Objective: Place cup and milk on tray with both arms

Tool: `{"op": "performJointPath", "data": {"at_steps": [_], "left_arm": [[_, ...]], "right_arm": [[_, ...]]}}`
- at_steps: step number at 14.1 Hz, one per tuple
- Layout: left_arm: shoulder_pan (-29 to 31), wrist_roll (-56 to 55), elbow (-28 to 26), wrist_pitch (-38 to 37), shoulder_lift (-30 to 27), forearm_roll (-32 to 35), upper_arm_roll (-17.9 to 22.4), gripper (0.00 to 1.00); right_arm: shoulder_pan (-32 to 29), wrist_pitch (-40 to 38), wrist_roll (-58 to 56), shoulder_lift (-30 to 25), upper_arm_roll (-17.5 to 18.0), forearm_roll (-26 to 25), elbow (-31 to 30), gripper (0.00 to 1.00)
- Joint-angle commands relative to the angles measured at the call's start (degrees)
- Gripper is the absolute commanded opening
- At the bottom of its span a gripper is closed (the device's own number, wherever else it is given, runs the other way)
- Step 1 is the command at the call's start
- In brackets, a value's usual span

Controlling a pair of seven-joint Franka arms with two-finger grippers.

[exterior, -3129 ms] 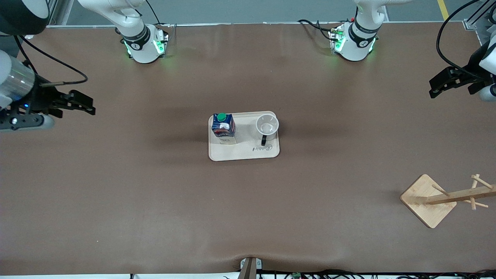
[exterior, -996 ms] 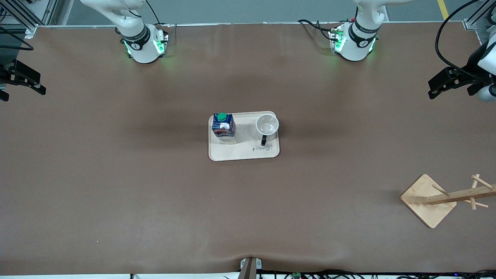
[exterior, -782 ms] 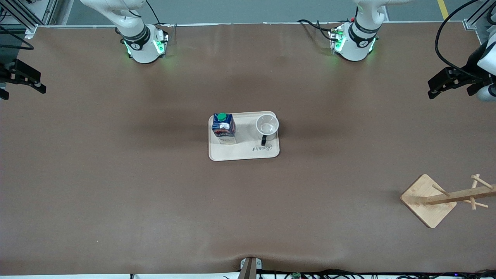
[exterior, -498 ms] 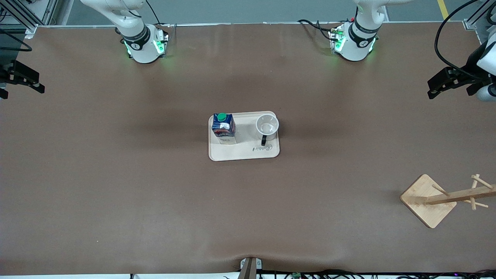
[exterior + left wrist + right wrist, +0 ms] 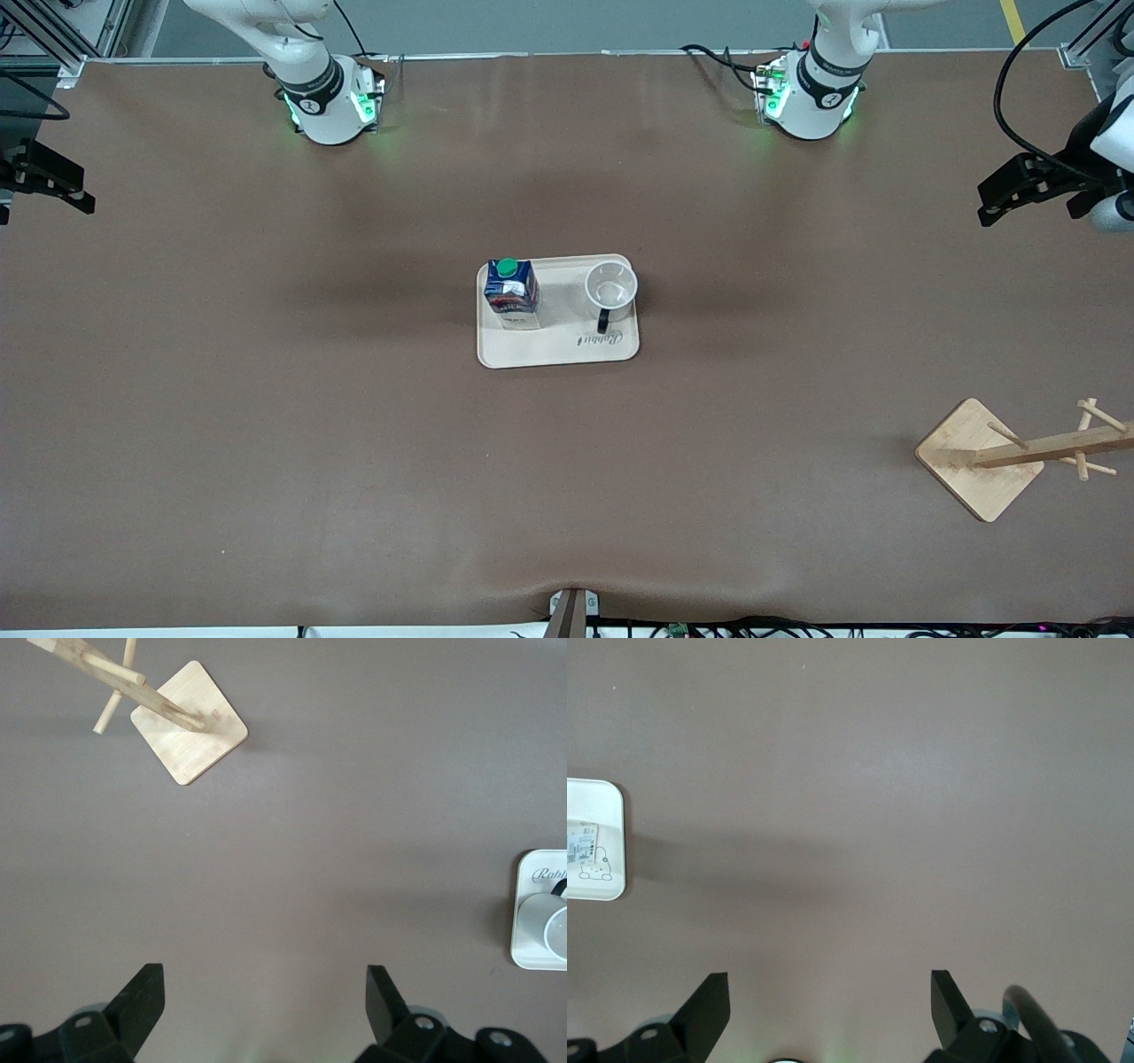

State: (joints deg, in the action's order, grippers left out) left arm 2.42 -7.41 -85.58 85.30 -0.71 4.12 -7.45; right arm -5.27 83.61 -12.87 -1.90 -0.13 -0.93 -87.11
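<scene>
The cream tray (image 5: 558, 344) lies at the table's middle. The dark blue milk carton (image 5: 511, 288) with its green cap stands upright on the tray's end toward the right arm. The white cup (image 5: 611, 288) stands upright on the end toward the left arm, black handle toward the front camera. My left gripper (image 5: 988, 202) is open and empty, up over the table's edge at the left arm's end. My right gripper (image 5: 75, 190) is open and empty over the other end. The left wrist view shows open fingers (image 5: 142, 1001), the tray's corner (image 5: 530, 948) and the cup's rim (image 5: 554, 926). The right wrist view shows open fingers (image 5: 709, 1005) and the tray's bear end (image 5: 594, 802).
A wooden rack with a square base (image 5: 979, 456) and a pegged pole (image 5: 1054, 445) stands near the front camera at the left arm's end; it also shows in the left wrist view (image 5: 189, 734). The brown table (image 5: 354, 461) spreads wide around the tray.
My right gripper has drawn back from over the table toward its end and edged a little farther out. My left gripper has barely moved. Carton, cup and tray have stayed put.
</scene>
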Motion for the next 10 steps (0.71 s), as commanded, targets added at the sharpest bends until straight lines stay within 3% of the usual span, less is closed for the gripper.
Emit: {"op": "performJointPath", "data": {"at_steps": [1, 10], "left_arm": [[0.04, 0.20, -0.38, 0.57, -1.04, -1.04, 0.15, 1.00], [-0.31, 0.11, -0.29, 1.10, -0.78, -0.96, 0.07, 1.00]], "right_arm": [[-0.45, -0.73, 4.60, 0.58, 0.92, -1.09, 1.59, 1.00], [-0.89, -0.29, 5.14, 0.67, 0.92, -0.30, 1.59, 1.00]]}}
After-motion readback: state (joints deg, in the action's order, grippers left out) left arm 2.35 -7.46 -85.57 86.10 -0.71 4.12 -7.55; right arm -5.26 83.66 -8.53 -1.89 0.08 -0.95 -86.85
